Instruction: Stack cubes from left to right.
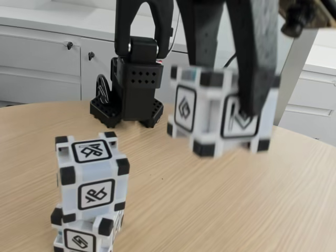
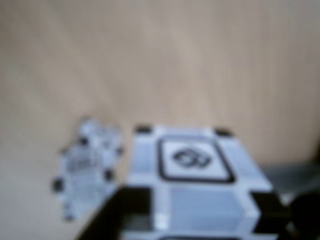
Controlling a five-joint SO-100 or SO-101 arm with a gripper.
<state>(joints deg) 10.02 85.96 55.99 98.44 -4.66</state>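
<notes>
End effector (image 1: pixel 252 113): black, matte, two-fingered; pinching a white plastic cube with black corner blocks and a black-framed line glyph on each face (image 1: pixel 220 113), held in the air above the desk, right of centre in the fixed view. One finger crosses the cube's right-hand face. The wrist view shows the carried cube (image 2: pixel 195 175) from above, blurred.

Stack, near left in the fixed view: two matching white glyph cubes, the upper cube (image 1: pixel 92 181) resting on the lower cube (image 1: pixel 84 233), slightly twisted against it. In the wrist view the stack (image 2: pixel 87 167) lies left of the carried cube.

Handling note: the step in hand looks to be carrying the third cube to the stack. Bring it over the upper cube, square the faces, lower gently, release only once seated; the twisted stack could topple.

Desk (image 1: pixel 199 205): pale wood-grain laminate, smooth, rounded far edge.

Arm base (image 1: pixel 131 86): black perforated housing, far centre.
</notes>
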